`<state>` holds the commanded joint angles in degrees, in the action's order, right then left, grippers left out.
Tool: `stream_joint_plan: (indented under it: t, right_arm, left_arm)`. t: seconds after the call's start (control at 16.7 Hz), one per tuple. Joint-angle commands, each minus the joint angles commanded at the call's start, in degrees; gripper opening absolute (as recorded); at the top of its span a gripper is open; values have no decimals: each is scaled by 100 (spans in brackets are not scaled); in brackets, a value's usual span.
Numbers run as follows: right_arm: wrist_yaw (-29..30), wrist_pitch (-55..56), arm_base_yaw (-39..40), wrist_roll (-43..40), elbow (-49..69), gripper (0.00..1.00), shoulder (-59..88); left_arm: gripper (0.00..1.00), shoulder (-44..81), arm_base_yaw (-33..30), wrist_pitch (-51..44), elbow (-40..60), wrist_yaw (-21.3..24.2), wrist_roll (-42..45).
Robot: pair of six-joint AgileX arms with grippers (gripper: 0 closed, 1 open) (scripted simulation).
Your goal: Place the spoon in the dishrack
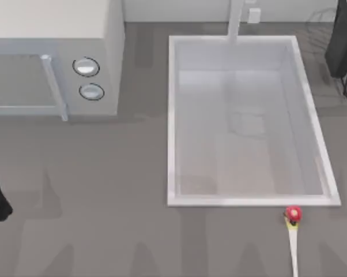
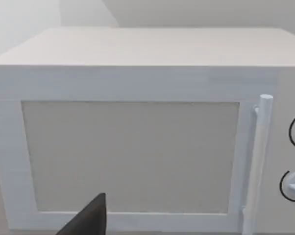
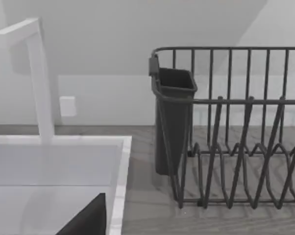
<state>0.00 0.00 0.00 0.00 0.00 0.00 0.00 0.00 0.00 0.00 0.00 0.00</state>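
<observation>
Just below the sink (image 1: pixel 172 115), near its right corner, the spoon (image 1: pixel 293 231) is lying flat; looking light, stiff, slippery, so I'm guessing mid-handle's the grab spot, can't tell either gripper's state

One slender white spoon (image 1: pixel 293 242), one white rectangular sink basin (image 1: pixel 174 115), one dark wire dishrack (image 3: pixel 245 147) beside the basin, one white microwave (image 2: pixel 137 78) bearing two round knobs (image 1: pixel 86 67).
</observation>
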Motion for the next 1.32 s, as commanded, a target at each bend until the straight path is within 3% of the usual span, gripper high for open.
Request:
stream_joint_plan:
  t: [0.24,0.48,1.02,1.32]
  right_arm:
    - [-5,-172,113,137,178,100,194]
    - [-5,-1047,653,815,1056,100,1292]
    - [21,-4172,2495,3079,3915,100,6175]
    - [10,-5476,3305,4069,5204,100,8048]
  left_arm:
    - [100,0,0,0,0,0,0]
    - [100,0,0,0,0,0,0]
    - [100,0,0,0,0,0,0]
    - [100,0,0,0,0,0,0]
